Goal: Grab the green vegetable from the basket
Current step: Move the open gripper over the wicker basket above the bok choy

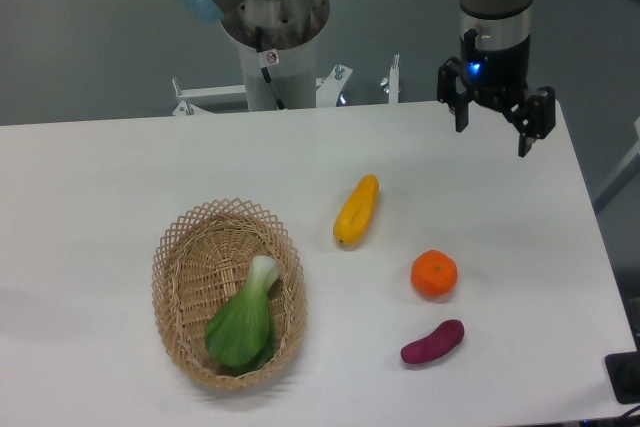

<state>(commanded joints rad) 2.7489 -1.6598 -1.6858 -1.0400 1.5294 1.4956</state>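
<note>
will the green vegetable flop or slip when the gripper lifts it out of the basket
The green vegetable has broad thin leaves, so that end will probably droop. Its white stem looks firmer and likely grips better. It lies slanted in the basket, so it may swing once lifted.

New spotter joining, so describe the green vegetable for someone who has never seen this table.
Find the oval wicker basket at the table's front left. The green vegetable lies inside it, alone. Unlike the yellow squash, orange and purple sweet potato, it is leafy with a white stem.
</note>
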